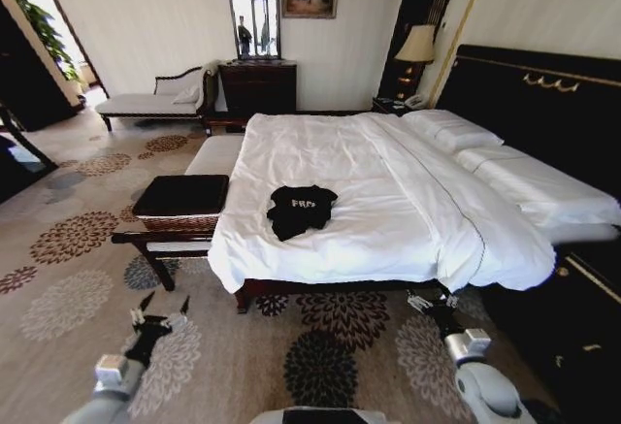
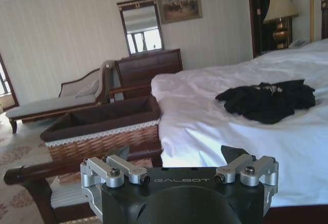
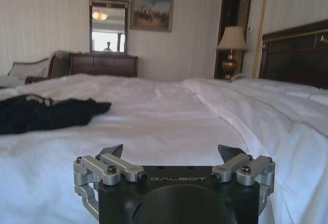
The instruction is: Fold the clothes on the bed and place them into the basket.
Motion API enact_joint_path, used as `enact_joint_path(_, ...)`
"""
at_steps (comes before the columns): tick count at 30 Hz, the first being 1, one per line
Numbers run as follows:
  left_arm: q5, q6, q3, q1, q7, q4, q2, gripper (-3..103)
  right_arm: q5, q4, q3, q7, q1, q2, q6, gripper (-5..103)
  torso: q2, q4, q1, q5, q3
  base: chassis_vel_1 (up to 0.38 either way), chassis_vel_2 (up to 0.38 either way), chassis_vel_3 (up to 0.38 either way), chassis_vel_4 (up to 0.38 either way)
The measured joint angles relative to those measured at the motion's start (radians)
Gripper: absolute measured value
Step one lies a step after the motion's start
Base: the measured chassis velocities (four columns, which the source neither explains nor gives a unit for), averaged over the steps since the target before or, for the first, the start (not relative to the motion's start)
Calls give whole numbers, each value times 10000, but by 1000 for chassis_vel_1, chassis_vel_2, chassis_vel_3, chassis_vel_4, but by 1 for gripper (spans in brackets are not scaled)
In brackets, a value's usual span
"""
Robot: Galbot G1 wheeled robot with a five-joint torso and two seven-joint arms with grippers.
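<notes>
Black T-shirt (image 1: 301, 210) with white lettering, white duvet (image 1: 388, 191), brown wicker basket (image 1: 180, 203), seemingly floral-patterned carpet (image 1: 68, 249).

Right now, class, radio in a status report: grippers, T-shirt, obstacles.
Left gripper and right gripper open, empty, short of the bed. T-shirt crumpled, unfolded on the duvet. Basket on the bench beside the bed. Nothing blocking.

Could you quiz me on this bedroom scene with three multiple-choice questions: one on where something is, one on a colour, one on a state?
1. Where is the T-shirt?
A. on the bed
B. in the basket
C. on the carpet

2. What colour is the T-shirt?
A. white
B. red
C. black

3. How does the T-shirt lie?
A. neatly folded
B. crumpled in a heap
C. hung up

Answers: 1 A, it rests on the white duvet near the foot. 2 C, black with white lettering. 3 B, bunched and uneven; both the left gripper and the right gripper wait open, apart from it.
</notes>
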Motion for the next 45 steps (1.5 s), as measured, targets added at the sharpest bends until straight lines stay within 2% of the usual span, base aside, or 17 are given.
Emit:
enact_joint_path(3, -319, 157, -134, 19, -40, -1069, -189, 100, 134, 1308, 175, 105, -291, 146, -156, 100, 0, -6, 3, 0, 3, 8, -14, -17, 8)
enact_joint_path(4, -319, 157, -134, 19, -40, -1069, -189, 100, 134, 1308, 175, 105, -291, 146, -156, 100, 0, -6, 3, 0, 3, 0, 0, 0, 0)
enact_joint_path(7, -821, 290, -290, 408, -17, -2482, -442, 100, 125, 2825, 250, 132, -771, 327, -260, 100, -8, -4, 23, 0, 11, 0, 0, 0, 0)
enact_joint_path(12, -752, 399, -5, 455, -77, -3062, -999, 100, -238, 3658, -61, 250, -856, 662, -450, 100, -6, -2, 10, 0, 7, 0, 0, 0, 0)
enact_joint_path(24, -791, 366, -195, 458, -131, -2999, -1494, 100, -985, 4127, -36, 218, -1320, 1018, -454, 100, -7, -2, 14, 1, 9, 0, 0, 0, 0)
enact_joint_path(45, -516, 317, -16, 528, -77, -2974, -1816, 100, -1015, 3998, -309, 241, -1243, 1151, -527, 100, -6, -2, 13, -1, 9, 0, 0, 0, 0)
